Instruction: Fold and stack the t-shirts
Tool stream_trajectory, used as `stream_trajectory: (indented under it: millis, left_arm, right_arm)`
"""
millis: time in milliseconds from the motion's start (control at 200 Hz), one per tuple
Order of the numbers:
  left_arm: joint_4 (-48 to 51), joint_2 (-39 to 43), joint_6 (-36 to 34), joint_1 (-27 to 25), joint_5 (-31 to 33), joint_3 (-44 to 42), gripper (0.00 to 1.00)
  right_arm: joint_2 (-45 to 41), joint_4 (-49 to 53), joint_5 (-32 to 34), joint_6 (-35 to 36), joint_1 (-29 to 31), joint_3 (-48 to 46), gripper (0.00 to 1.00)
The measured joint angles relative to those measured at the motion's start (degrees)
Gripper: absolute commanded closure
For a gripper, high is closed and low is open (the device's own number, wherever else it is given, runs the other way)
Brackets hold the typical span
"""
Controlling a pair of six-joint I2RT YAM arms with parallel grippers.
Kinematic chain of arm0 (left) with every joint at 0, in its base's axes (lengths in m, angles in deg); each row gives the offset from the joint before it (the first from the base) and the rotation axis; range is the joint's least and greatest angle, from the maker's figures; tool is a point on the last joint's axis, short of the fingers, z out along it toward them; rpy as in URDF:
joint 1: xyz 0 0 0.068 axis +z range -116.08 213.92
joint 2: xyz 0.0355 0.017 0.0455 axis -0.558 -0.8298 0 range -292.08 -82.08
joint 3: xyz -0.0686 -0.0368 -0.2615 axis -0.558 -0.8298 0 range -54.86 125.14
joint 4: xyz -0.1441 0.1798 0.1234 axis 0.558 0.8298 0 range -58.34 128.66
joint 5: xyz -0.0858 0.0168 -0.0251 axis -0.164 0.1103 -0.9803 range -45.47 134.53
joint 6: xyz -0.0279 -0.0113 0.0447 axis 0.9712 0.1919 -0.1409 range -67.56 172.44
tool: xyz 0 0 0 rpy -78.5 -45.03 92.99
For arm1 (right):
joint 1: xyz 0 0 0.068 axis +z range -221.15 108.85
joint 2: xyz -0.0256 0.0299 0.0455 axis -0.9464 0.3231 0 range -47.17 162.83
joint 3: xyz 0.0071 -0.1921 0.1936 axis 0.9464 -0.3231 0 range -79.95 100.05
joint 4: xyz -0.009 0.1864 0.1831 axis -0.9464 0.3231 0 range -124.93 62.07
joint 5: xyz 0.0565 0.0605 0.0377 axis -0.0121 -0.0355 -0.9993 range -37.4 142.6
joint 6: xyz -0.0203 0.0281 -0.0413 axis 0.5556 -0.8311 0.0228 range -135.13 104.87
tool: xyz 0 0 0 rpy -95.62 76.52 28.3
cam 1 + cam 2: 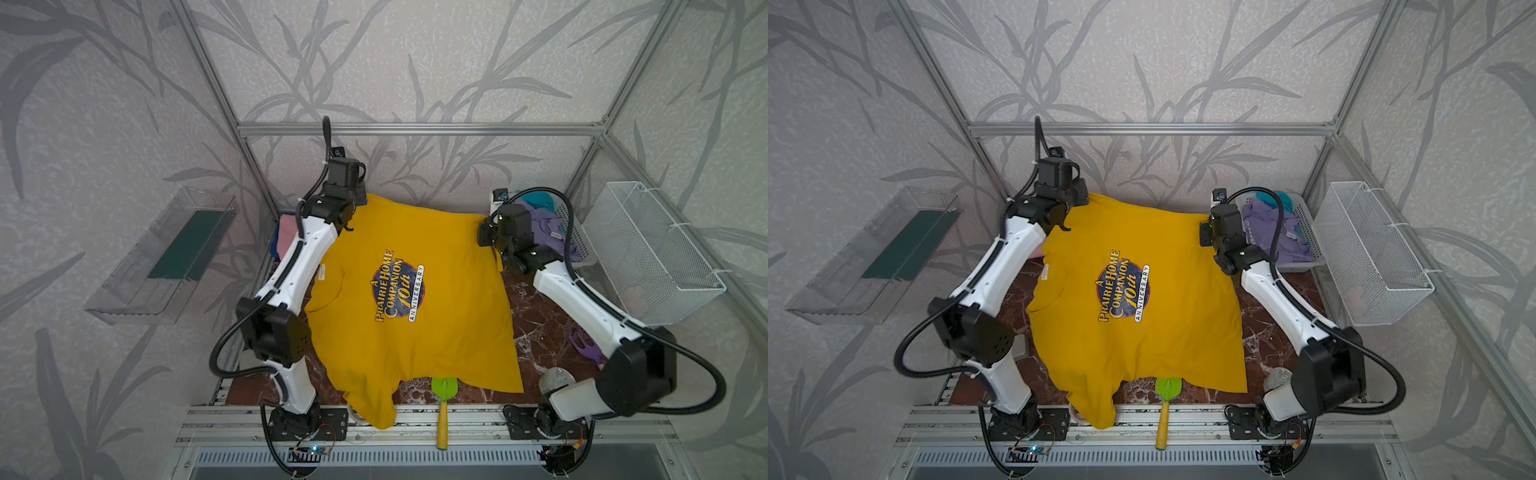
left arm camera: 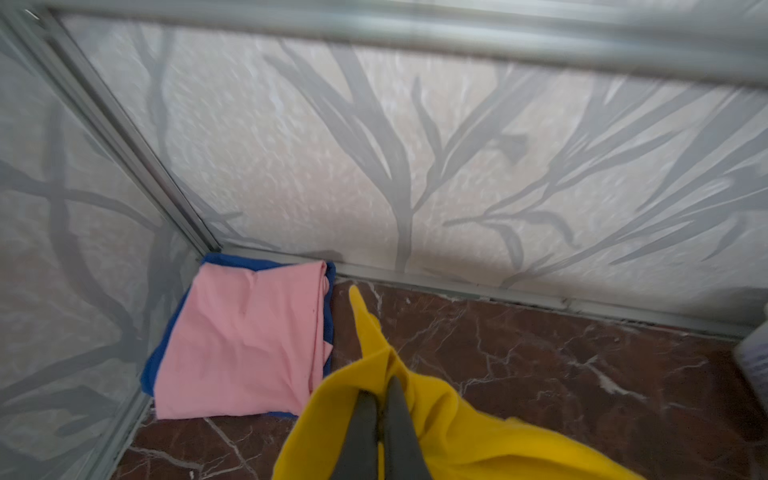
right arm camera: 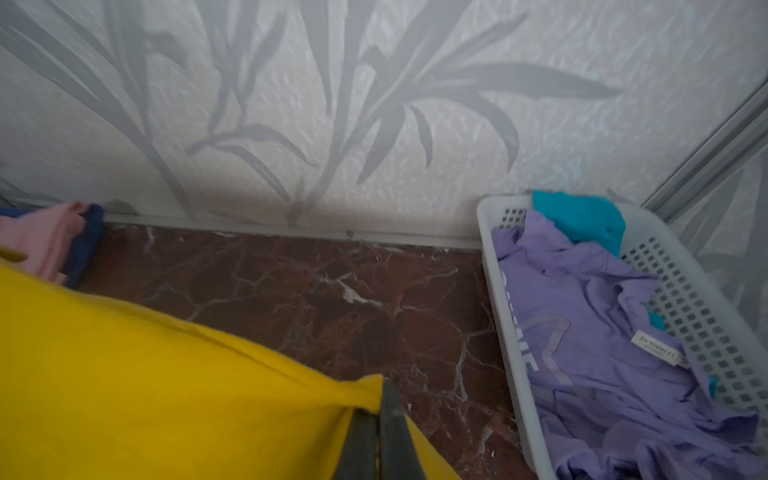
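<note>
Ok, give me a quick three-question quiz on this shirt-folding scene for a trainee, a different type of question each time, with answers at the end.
1. True or false: the left gripper and the right gripper are each shut on the yellow t-shirt.
2. Multiple choice: the folded pink t-shirt lies on top of
A) a blue t-shirt
B) a green t-shirt
C) a white towel
3. Fill in: the lavender t-shirt lies in the white ___.

Key: 1 true; 2 A; 3 laundry basket.
</note>
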Motion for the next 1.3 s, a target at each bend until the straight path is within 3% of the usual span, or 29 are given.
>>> stream_trajectory:
  millis: [140,155,175,190,235,245,260,330,430,640,705,820,850,915,1075,1250,1300]
  left_arm:
    - [2.32,-18.29,0.52,0.92,-1.99,12.46,1.00]
    - [2.84,-20.02,0.66,1.01,-2.23,14.47,0.96]
    - [3.76,-23.17,0.90,1.18,-2.58,17.90,0.87]
    - [4.04,-24.50,0.90,1.22,-2.71,19.54,0.75]
    - [6.03,-30.40,1.20,1.55,-3.32,27.21,0.10]
    - [6.91,-31.80,1.33,1.64,-3.45,29.42,0.03]
    - [7.78,-33.73,1.40,1.73,-3.72,32.33,0.01]
    - [10.84,-41.05,2.14,2.27,-4.72,44.37,0.01]
    - [13.44,-42.82,3.23,3.06,-5.77,47.98,0.01]
    - [9.79,-25.53,4.46,3.93,-6.62,22.93,0.04]
    - [9.03,-20.20,5.38,3.89,-6.93,17.38,0.14]
    - [6.23,-9.73,7.93,3.37,-8.00,5.07,0.47]
    - [5.14,-6.97,8.76,3.15,-8.22,1.11,0.51]
    - [3.02,-2.12,9.99,2.69,-8.81,-7.37,0.51]
    - [0.11,1.22,13.11,1.97,-10.67,-22.47,0.29]
    - [0.28,0.04,15.13,1.42,-13.00,-29.40,0.30]
    - [0.09,-0.04,15.52,1.42,-13.27,-30.05,0.34]
  right_arm:
    - [16.24,0.94,-0.72,-0.11,-1.70,10.21,1.00]
    - [17.20,1.07,-0.55,-0.11,-1.70,11.15,1.00]
    - [19.43,1.18,-0.92,-0.11,-1.70,12.92,0.97]
    - [20.76,1.20,-0.79,-0.13,-1.68,14.21,0.91]
    - [24.74,1.60,-1.33,-0.13,-1.68,17.90,0.71]
    - [25.55,1.84,-1.38,-0.31,-1.68,18.73,0.68]
    - [26.60,2.32,-1.29,-0.15,-1.68,20.02,0.59]
    - [32.09,4.11,-1.86,-0.07,-1.66,26.60,0.42]
    - [36.04,6.49,-1.92,0.61,-1.49,32.33,0.35]
    - [34.10,8.17,-0.11,2.25,-0.87,33.83,0.34]
    - [30.47,8.04,0.74,2.82,-0.46,29.81,0.36]
    - [22.40,8.20,1.70,3.06,1.62,20.31,0.41]
    - [20.13,8.24,1.70,2.89,2.47,17.66,0.41]
    - [15.78,8.39,1.36,1.79,4.26,12.13,0.42]
    - [8.55,9.57,-0.44,-1.40,8.35,-1.20,0.42]
    - [6.38,13.68,-2.23,-4.66,9.73,-10.56,0.42]
    - [5.95,14.60,-2.62,-5.49,9.79,-12.00,0.42]
